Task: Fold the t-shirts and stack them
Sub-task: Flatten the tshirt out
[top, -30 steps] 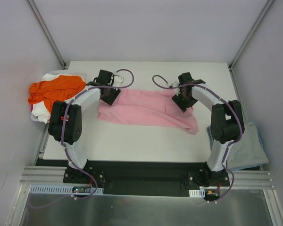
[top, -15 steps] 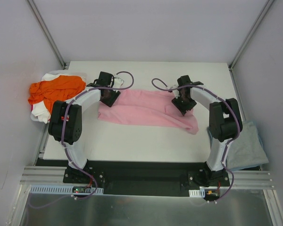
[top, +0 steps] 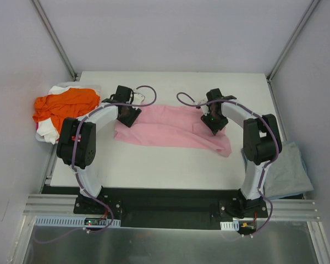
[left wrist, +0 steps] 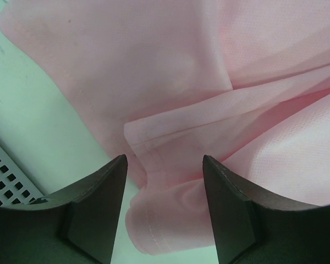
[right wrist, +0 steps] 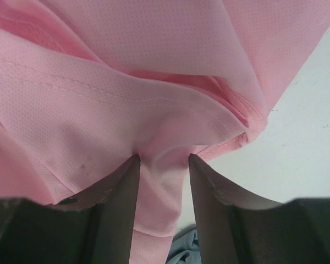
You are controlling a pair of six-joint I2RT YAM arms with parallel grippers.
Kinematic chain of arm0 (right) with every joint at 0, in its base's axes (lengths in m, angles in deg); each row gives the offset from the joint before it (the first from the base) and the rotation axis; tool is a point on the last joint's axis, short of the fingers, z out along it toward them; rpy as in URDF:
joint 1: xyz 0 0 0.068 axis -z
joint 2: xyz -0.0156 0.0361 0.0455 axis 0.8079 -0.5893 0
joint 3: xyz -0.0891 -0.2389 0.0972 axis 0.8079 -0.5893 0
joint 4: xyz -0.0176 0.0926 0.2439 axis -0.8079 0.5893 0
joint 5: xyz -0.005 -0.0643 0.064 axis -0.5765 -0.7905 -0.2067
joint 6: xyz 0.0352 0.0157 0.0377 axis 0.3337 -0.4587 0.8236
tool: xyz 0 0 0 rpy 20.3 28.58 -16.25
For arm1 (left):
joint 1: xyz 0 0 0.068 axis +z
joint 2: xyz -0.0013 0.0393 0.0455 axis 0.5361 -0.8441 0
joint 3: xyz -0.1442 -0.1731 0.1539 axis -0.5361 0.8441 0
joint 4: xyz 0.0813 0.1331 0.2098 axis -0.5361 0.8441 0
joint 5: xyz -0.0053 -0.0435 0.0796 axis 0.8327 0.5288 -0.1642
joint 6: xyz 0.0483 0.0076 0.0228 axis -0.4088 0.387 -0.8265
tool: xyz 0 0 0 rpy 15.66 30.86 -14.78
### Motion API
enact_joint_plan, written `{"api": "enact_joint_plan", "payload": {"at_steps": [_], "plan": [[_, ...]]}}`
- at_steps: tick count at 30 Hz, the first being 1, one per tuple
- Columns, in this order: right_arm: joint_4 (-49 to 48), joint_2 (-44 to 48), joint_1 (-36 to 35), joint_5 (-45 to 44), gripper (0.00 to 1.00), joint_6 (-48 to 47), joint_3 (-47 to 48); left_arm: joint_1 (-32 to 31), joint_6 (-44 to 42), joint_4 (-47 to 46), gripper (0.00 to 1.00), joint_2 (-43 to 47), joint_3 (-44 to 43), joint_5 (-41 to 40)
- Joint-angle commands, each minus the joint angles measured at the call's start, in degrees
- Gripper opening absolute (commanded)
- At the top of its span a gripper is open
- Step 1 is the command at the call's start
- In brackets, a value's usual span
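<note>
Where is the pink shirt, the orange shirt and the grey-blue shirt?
light pink cotton t-shirt [top: 170,127]: top view, flat middle.
orange cotton t-shirt [top: 66,102]: top view, crumpled middle.
grey-blue cotton t-shirt [top: 290,173]: top view, bare middle.

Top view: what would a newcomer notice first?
The pink t-shirt lies stretched across the middle of the table, with both sets of jaws down on its ends. A bright orange t-shirt sits heaped on white cloth at the far-left edge. A grey-blue t-shirt lies off the right edge.
</note>
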Motion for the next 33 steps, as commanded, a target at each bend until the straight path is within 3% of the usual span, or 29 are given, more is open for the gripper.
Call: {"api": "enact_joint_plan", "payload": {"at_steps": [1,3,6,7,9,10,11,12,16,33], "plan": [[0.34,1.33,-0.26,-0.04,0.45,-0.66,1.4,-0.9,0.15,-0.04,0.58,0.19,1.04,0.27],[0.35,1.6,-0.26,-0.3,0.45,-0.66,1.22,-1.08,0.5,-0.04,0.58,0.45,2.0,0.45],[0.34,1.77,-0.35,-0.39,0.44,-0.66,1.22,-1.34,0.77,-0.04,0.47,0.8,3.15,0.45],[0.26,1.77,-0.26,-0.39,0.44,-0.66,1.22,-1.34,0.85,-0.13,0.34,0.71,3.32,0.45],[0.35,1.77,-0.26,-0.56,0.37,-0.75,1.22,-1.25,0.94,-0.04,0.2,0.45,3.85,0.36],[0.35,1.77,-0.26,-0.65,0.32,-0.66,1.22,-1.25,1.12,-0.04,0.03,0.45,3.94,0.45],[0.35,1.86,-0.26,-0.83,0.26,-0.75,1.14,-1.34,1.29,-0.04,0.0,0.28,4.12,0.45],[0.35,1.95,-0.26,-0.92,0.17,-0.75,1.05,-1.34,1.38,-0.04,0.0,0.19,4.38,0.45],[-0.18,2.39,-0.26,-1.71,0.01,-0.49,0.61,-1.26,1.65,-0.22,0.0,0.62,4.03,-0.08],[0.26,10.12,-0.26,-4.61,0.01,0.22,3.6,-1.34,0.94,-0.22,0.0,11.25,-5.28,-3.77]]}}
